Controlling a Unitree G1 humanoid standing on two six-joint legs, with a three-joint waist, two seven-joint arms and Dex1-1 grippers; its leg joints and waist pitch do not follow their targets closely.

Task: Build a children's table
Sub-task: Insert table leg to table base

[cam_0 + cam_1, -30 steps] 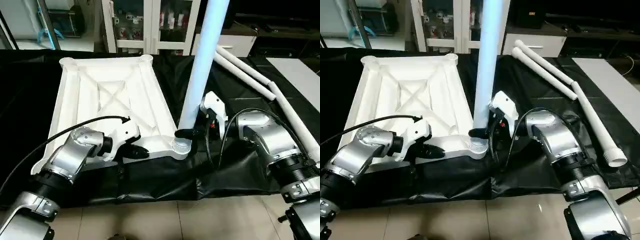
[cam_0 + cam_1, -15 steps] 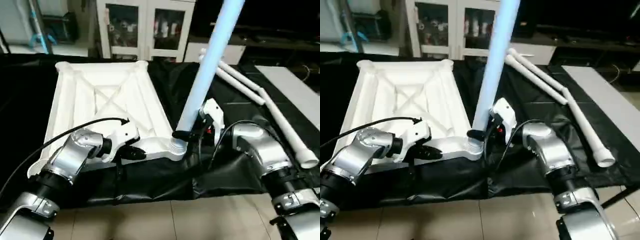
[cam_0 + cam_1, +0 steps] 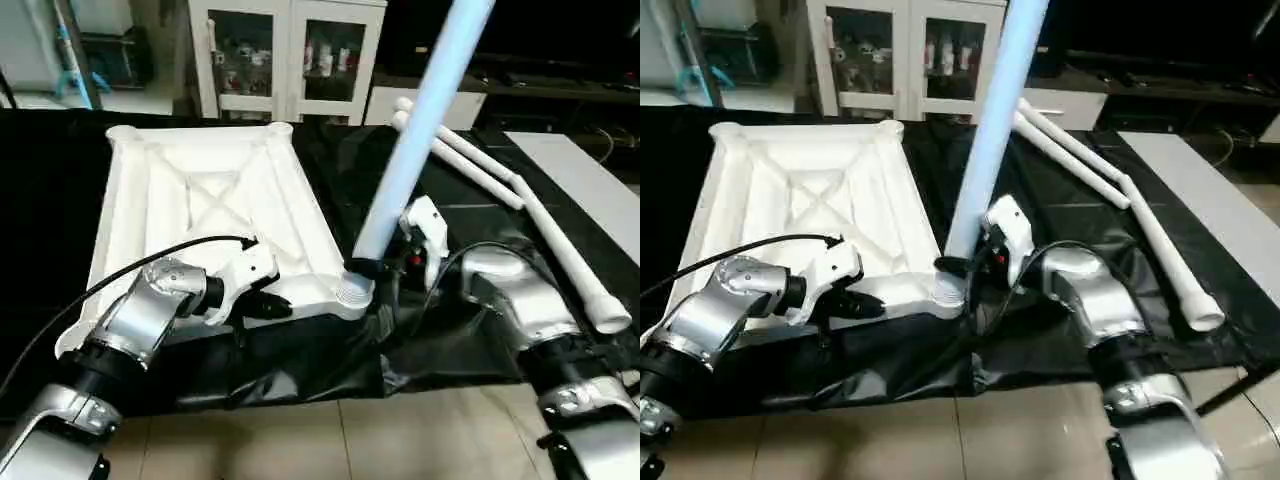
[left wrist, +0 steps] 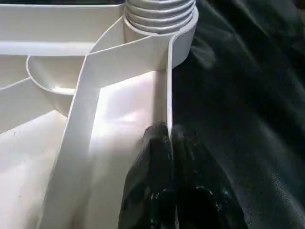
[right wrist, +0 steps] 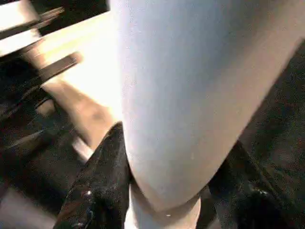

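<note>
The right gripper [image 3: 372,268] is clamped around the lower end of a white tapered leg [image 3: 412,140], one black finger on each side of the tube, as the right wrist view shows clearly. It holds the leg low, just above the round corner socket [image 3: 352,292], probably because a grip near the joint gives good control of the threaded end. The leg leans away from the robot's left side and is not upright, so I judge it is not yet seated straight in the socket.

The left gripper [image 3: 270,303] has its two fingers [image 4: 157,181] pressed together on the thin rim wall of the white tabletop [image 3: 200,200], near the same socket. This grip seems to serve as a brace, so that the tabletop does not slide or turn while the other arm works on the leg.

The tabletop lies with its ribbed underside up on the black-covered work table [image 3: 60,180]. Its near right corner, with the socket, reaches the near edge of the table where the black cover [image 3: 330,365] hangs down in folds. Three more legs [image 3: 520,200] lie toward the far right corner and the right edge, well apart from the tabletop, waiting for the other sockets. Only one leg is in work, so the task is at an early stage.
</note>
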